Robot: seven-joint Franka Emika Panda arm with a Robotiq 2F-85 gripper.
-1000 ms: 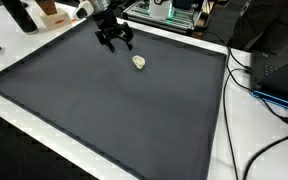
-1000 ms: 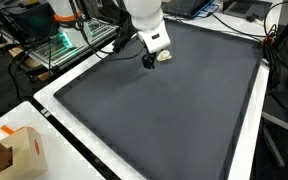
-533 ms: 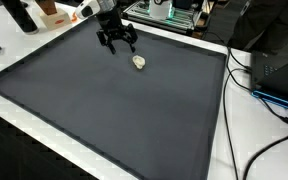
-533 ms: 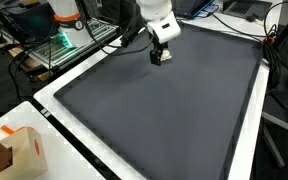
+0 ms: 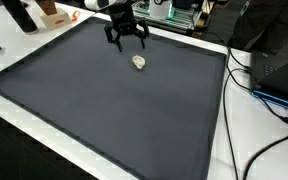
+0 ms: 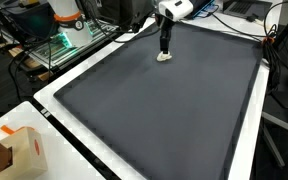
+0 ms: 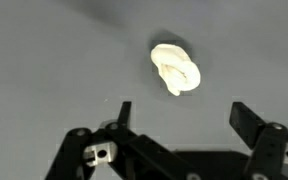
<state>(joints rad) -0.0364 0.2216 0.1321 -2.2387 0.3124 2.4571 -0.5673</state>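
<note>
A small cream-white lump (image 5: 138, 62) lies on the dark grey mat (image 5: 104, 115) near its far edge, also visible in an exterior view (image 6: 165, 56). My gripper (image 5: 128, 42) hangs above the mat just behind the lump, open and holding nothing. In an exterior view the gripper (image 6: 165, 47) only appears directly over the lump, pointing down. The wrist view shows the lump (image 7: 175, 69) lying beyond my gripper (image 7: 184, 115), a little to the side of its centre line. The black fingers (image 7: 246, 118) are spread wide with only bare mat between them.
The mat sits on a white table (image 5: 246, 130). Cables (image 5: 246, 72) and a black box (image 5: 284, 62) lie beside one mat edge. A cardboard box (image 6: 19, 150) stands at a table corner. A rack with green lights (image 6: 64, 42) stands past the far edge.
The gripper has risen and shifted a little sideways, ending up just behind the lump. It stayed open. The lump has not moved.
</note>
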